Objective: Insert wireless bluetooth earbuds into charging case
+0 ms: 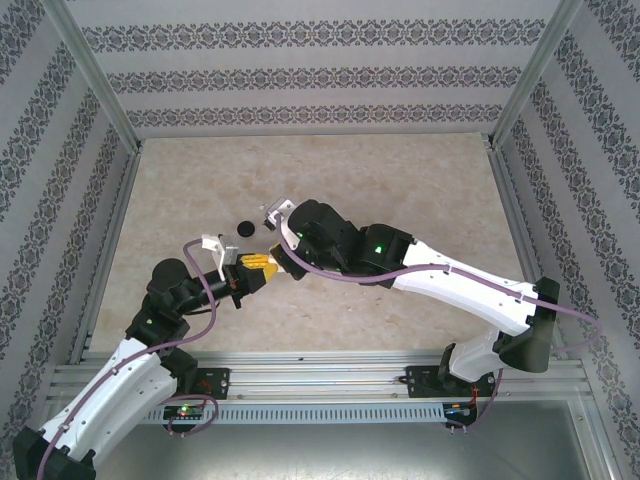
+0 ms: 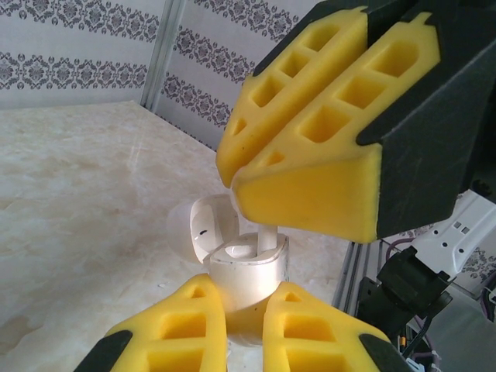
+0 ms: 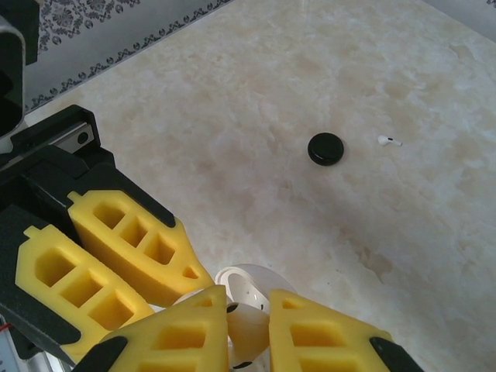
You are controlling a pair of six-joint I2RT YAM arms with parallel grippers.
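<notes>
Quick count: one white charging case (image 2: pixel 248 273), one black puck (image 3: pixel 325 149), and two white earbuds as far as I can make out. The left arm comes in low from the left. The left claw (image 2: pixel 246 293) is clamped tight on the bottom of the case, with the lid (image 2: pixel 211 226) flipped open. The right arm stretches across from the right with its wrist tipped down. The right claw (image 2: pixel 232 180) is pinched on the head of the held earbud (image 2: pixel 266 235), which sits right at the case's well. Further back on the marble-look surface (image 3: pixel 256 93) lies the puck, with the loose earbud (image 3: pixel 389 141) near it, both well apart from the case.
</notes>
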